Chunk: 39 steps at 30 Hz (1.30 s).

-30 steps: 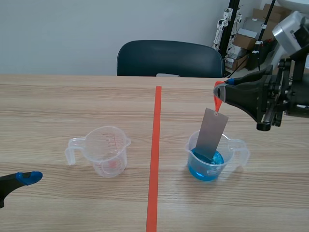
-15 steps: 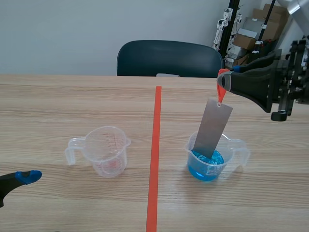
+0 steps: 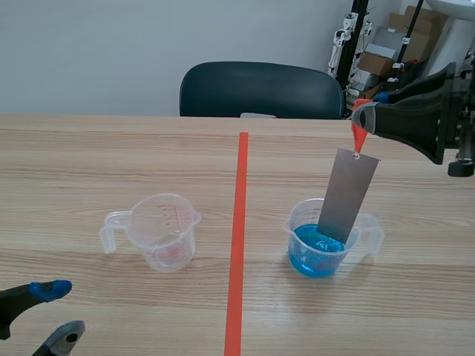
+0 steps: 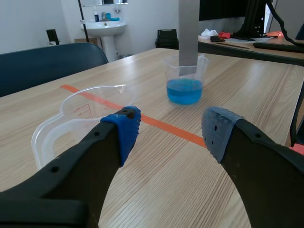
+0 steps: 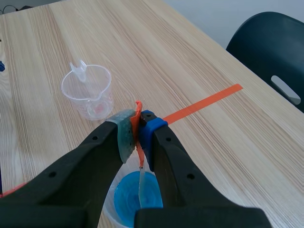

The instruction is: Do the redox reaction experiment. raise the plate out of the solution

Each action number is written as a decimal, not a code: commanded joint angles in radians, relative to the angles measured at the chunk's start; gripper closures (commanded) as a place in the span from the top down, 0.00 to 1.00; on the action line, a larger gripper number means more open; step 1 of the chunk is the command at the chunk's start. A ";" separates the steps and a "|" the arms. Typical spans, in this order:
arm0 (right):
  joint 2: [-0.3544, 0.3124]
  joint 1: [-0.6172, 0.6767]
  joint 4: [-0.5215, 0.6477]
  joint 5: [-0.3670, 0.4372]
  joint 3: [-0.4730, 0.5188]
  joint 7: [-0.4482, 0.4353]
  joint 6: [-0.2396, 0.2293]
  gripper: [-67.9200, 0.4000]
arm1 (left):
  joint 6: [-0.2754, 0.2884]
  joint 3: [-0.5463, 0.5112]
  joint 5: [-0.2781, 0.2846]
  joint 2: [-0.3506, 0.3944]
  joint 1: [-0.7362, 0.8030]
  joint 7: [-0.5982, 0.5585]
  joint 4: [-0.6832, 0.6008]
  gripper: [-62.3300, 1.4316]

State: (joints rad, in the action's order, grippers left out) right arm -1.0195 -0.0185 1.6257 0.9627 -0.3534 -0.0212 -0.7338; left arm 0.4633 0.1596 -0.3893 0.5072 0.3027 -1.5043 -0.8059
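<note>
The scene camera sits between the arms, facing across the table (image 3: 89, 148) toward a chair (image 3: 260, 89). The left wrist camera looks low along the tabletop, and the right wrist camera looks steeply down from above. All three share the blue-filled cup (image 3: 318, 254) and the empty cup (image 3: 159, 236), and seemingly the chair too.

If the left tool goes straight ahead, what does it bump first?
Probably the empty clear cup, just ahead of the left tool; if it slips past, the cup of blue liquid. Depth is unclear.
</note>
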 commanded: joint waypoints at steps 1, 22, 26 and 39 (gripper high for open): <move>-0.029 -0.009 0.032 0.027 0.006 -0.019 -0.012 0.01 | -0.005 -0.001 0.001 0.009 -0.018 -0.050 -0.014 0.42; -0.169 -0.009 0.117 0.131 0.006 -0.077 -0.012 0.01 | 0.127 0.031 0.000 0.005 -0.071 0.191 -0.180 0.06; -0.196 -0.010 0.132 0.131 0.007 -0.092 -0.012 0.01 | 0.133 0.088 0.009 0.005 -0.118 0.245 -0.186 0.06; -0.295 -0.010 0.136 0.172 0.008 -0.178 -0.012 0.01 | 0.139 0.141 0.057 -0.014 -0.229 0.327 -0.192 0.06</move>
State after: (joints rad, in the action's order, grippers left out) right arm -1.2972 -0.0185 1.7523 1.1156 -0.3538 -0.1776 -0.7338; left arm 0.6006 0.2935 -0.3428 0.4961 0.0834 -1.1709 -0.9882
